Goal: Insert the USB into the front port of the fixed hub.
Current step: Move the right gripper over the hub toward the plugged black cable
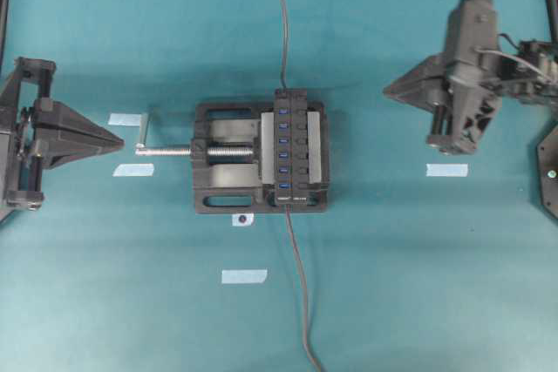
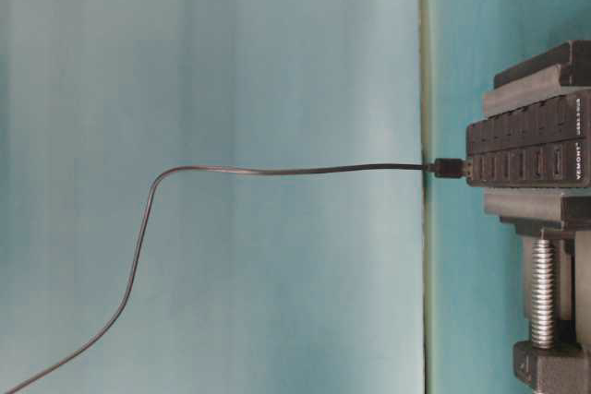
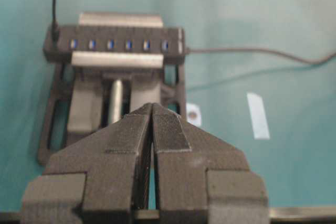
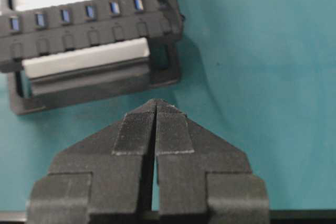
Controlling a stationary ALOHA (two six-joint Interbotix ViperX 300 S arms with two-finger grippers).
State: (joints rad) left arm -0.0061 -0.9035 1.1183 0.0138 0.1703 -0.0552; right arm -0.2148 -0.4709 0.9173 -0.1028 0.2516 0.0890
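Note:
The fixed hub (image 1: pixel 290 147) is a long black bar with a row of blue slots, clamped upright in a black vise (image 1: pixel 225 189) at the table's middle. The USB plug (image 2: pixel 450 168) on its thin black cable (image 1: pixel 301 302) sits against the hub's front end (image 2: pixel 531 159), apparently pushed into the port. My left gripper (image 1: pixel 120 139) rests far left of the vise, shut and empty, pointing at the hub (image 3: pixel 118 44). My right gripper (image 1: pixel 386 91) hangs at the right rear, also shut and empty, with the hub (image 4: pixel 79 27) ahead of its tips (image 4: pixel 156 101).
The vise's silver screw and handle (image 1: pixel 174 151) stick out to the left. A second black cable (image 1: pixel 277 6) leaves the hub's other end. Pale tape strips (image 1: pixel 133 170), (image 1: pixel 244 276), (image 1: pixel 446 170) and a small white sticker (image 1: pixel 241 219) lie on the teal table.

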